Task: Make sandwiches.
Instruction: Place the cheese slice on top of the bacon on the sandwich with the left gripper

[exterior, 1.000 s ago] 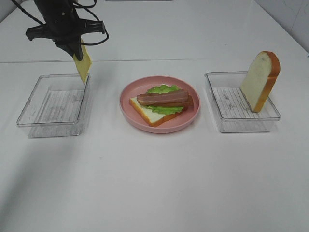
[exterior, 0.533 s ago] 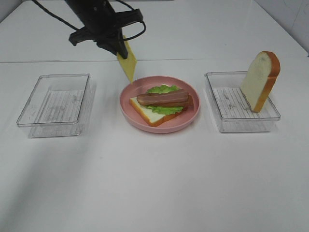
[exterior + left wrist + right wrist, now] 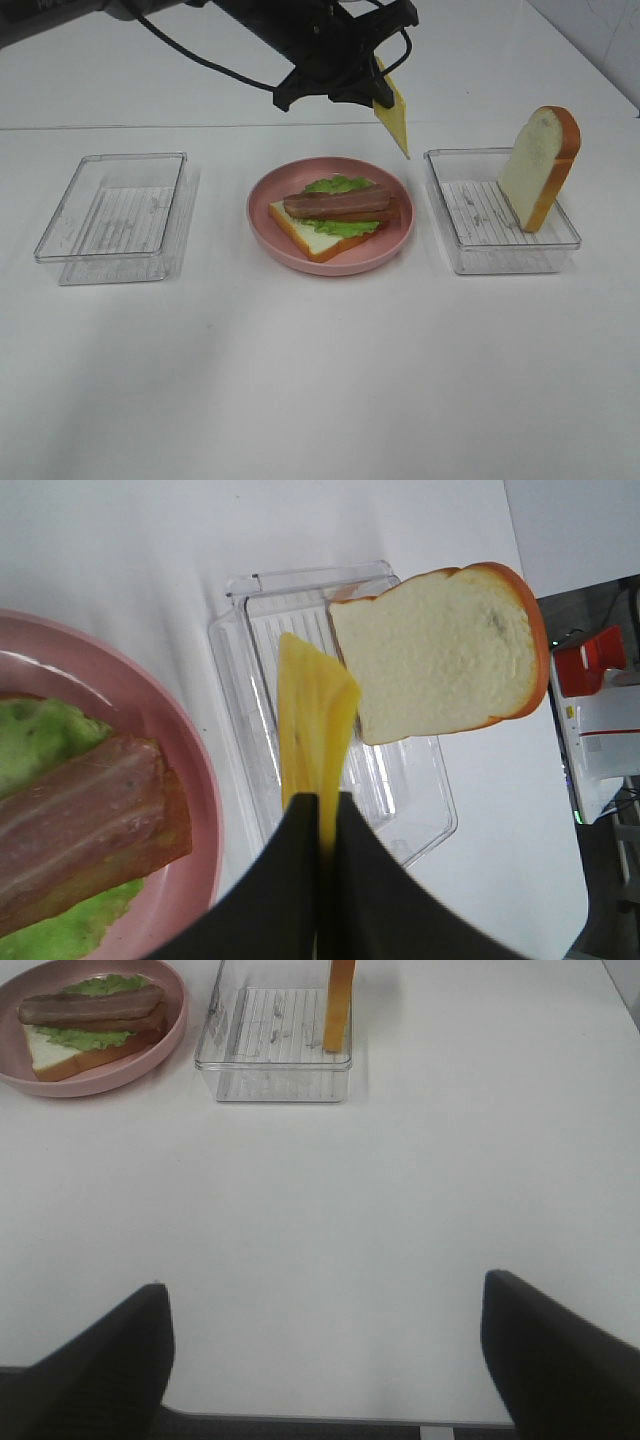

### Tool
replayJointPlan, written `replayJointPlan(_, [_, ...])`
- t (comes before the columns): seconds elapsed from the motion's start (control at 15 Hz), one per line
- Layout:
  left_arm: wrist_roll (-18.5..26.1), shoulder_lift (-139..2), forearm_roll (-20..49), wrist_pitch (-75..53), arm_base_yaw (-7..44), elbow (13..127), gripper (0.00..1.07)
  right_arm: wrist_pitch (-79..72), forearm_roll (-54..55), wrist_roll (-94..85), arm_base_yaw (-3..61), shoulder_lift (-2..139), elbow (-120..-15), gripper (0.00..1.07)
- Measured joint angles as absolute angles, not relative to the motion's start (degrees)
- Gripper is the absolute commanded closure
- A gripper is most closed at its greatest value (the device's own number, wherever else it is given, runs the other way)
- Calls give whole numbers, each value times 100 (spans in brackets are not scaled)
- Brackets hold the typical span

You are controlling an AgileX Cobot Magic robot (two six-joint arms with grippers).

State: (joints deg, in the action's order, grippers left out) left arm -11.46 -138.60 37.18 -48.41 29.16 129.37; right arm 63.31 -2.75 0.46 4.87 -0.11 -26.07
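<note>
— Where's the cheese?

— My left fingers (image 3: 322, 815) pinch the cheese slice (image 3: 392, 110) shut; it hangs between the pink plate (image 3: 262, 215) and the right tray (image 3: 440, 215). It has overshot the open sandwich (image 3: 335, 218) since a moment ago.

— Next?

— I bring it back over the bacon (image 3: 338, 203), lower, release. Right fingers (image 3: 325, 1345) idle, spread, empty.

Two clear trays (image 3: 110, 215), one plate (image 3: 262, 205)
</note>
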Motion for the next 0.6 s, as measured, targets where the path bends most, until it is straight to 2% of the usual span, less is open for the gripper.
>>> replayJointPlan(0.4, [-1106, -14536, 4028, -4939, 2916, 12937, 107, 6331, -275, 46, 487, -11, -2607, 26])
replayJointPlan(0.6, [-1226, -14622, 3845, -5180, 2916, 12937, 107, 6331, -275, 46, 487, -11, -2607, 26])
